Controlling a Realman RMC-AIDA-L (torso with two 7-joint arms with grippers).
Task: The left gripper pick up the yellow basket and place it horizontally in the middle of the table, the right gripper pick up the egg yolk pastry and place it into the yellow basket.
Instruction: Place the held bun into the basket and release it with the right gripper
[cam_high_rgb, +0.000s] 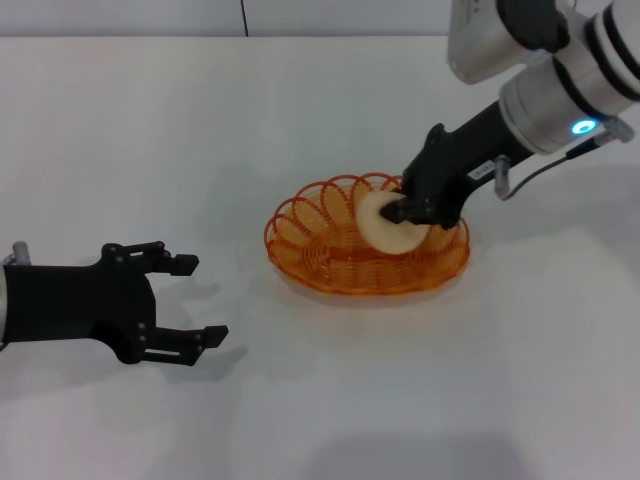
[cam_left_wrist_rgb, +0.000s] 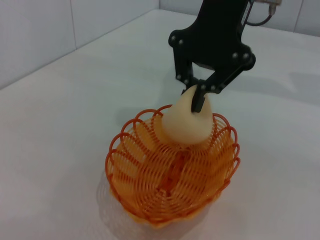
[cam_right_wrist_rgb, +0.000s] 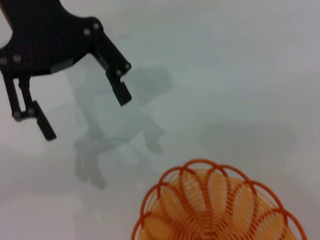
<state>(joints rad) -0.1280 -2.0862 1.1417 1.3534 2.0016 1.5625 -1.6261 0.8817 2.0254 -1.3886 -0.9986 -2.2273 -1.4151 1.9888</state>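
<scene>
Nearest the robot, on its left, the left gripper (cam_high_rgb: 205, 300) hovers low over the white table (cam_high_rgb: 200, 120) with its fingers spread wide and nothing between them. It is well apart from the basket, and bare tabletop lies between the two; the right wrist view shows the same open claw (cam_right_wrist_rgb: 85, 112) casting its shadow on that bare stretch.

Farther in, near the middle of the table, the yellow basket (cam_high_rgb: 340, 272) sits flat on its base with the long side running across the robot's front. Its looped rim is clear of any table edge, with open surface on every side.

The egg yolk pastry (cam_high_rgb: 385, 228) hangs over the basket, tilted on edge toward the side on the robot's right. The right gripper (cam_high_rgb: 400, 212) reaches down from the far right and is closed on the pastry's upper edge. From the left wrist view the fingertips (cam_left_wrist_rgb: 198, 102) pinch the top of the pastry (cam_left_wrist_rgb: 185, 125), which is held above the rim of the basket (cam_left_wrist_rgb: 150, 200).

Beyond, the table runs clear to its far edge, where a pale wall (cam_high_rgb: 120, 15) rises.
</scene>
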